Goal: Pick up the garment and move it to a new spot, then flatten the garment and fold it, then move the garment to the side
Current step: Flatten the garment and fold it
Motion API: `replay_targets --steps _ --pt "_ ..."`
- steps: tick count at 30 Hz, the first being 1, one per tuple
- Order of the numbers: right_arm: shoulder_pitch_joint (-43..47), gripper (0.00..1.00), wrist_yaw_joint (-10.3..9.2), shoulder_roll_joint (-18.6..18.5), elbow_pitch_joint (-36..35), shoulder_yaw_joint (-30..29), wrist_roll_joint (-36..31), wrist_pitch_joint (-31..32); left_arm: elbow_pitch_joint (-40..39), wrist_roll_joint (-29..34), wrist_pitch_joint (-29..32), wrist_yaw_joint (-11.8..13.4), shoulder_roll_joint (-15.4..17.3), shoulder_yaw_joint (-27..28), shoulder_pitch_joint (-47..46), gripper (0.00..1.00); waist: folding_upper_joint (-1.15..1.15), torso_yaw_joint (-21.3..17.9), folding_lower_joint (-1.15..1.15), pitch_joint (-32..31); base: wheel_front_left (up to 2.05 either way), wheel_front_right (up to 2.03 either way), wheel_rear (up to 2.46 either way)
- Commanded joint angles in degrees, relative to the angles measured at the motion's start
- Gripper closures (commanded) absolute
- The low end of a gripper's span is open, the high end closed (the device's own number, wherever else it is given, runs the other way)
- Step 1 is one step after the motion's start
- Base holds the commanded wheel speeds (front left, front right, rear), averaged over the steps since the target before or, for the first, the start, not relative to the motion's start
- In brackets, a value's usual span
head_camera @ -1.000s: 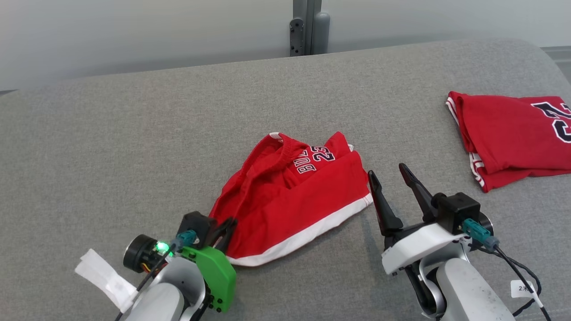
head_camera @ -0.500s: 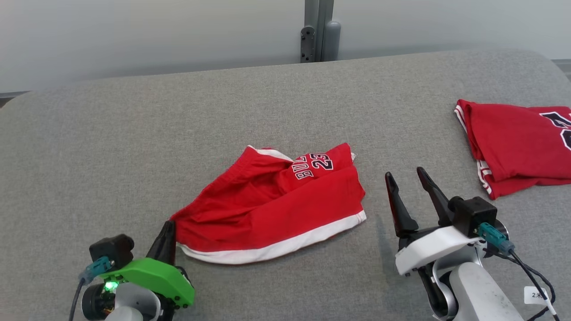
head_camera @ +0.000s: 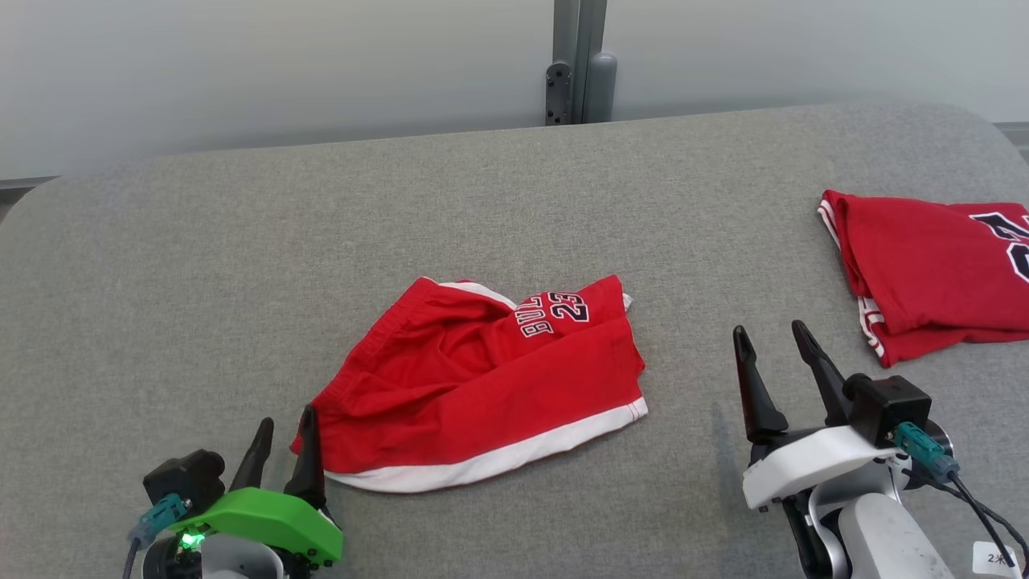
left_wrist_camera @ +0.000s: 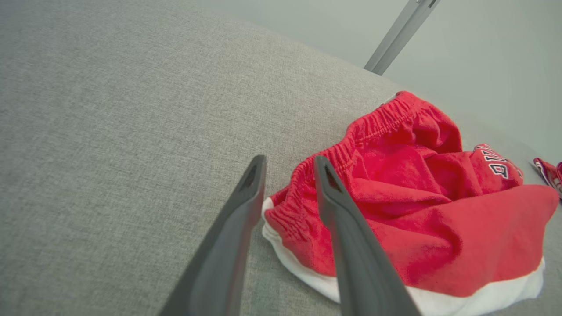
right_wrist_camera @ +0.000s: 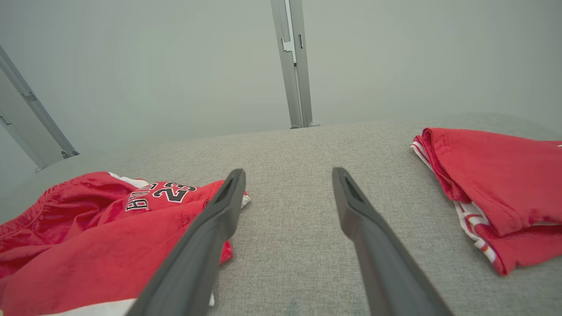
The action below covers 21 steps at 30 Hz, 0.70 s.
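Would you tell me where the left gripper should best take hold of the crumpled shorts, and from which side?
Take the gathered waistband corner of the shorts, coming in low from the left. That corner juts toward the open left gripper, and its bunched elastic stands up off the desk, probably giving it a thick edge to pinch.

We see the red shorts (head_camera: 482, 386) lying crumpled near the middle of the grey cloth-covered desk (head_camera: 241, 241), not yet flattened. Their elastic waistband (head_camera: 378, 346) runs along the 10 o'clock edge. A white hem band (head_camera: 498, 458) borders the 6 o'clock side, and a fold printed "BULL 23" sits toward 1 o'clock.
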Motion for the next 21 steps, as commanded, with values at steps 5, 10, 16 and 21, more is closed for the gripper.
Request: replay_targets --steps 5,10,16,21 --pt "1.42 0.00 0.00 -0.11 -2.14 -0.14 -1.05 -0.21 -1.39 1.15 -3.50 -0.40 0.44 0.75 1.55 0.00 0.00 -0.20 0.00 -1.56 0.00 0.00 0.00" --pt "2.67 0.00 0.00 -0.10 -4.33 0.08 -1.56 -0.21 -4.60 3.44 -5.09 -0.11 0.65 1.63 4.06 0.00 0.00 0.19 0.00 -2.89 0.00 0.00 0.00" --pt "4.70 0.00 0.00 -0.10 -6.94 0.33 -1.36 -0.20 -8.48 5.94 -5.46 0.84 0.56 2.81 8.24 0.00 0.00 0.87 0.00 -4.27 0.00 0.00 0.00" --pt "6.56 0.00 0.00 -0.11 -7.95 0.78 -1.00 -0.21 -11.58 8.38 -5.51 1.52 -0.77 4.26 11.41 0.00 0.00 1.29 0.00 -4.78 0.00 0.00 0.00"
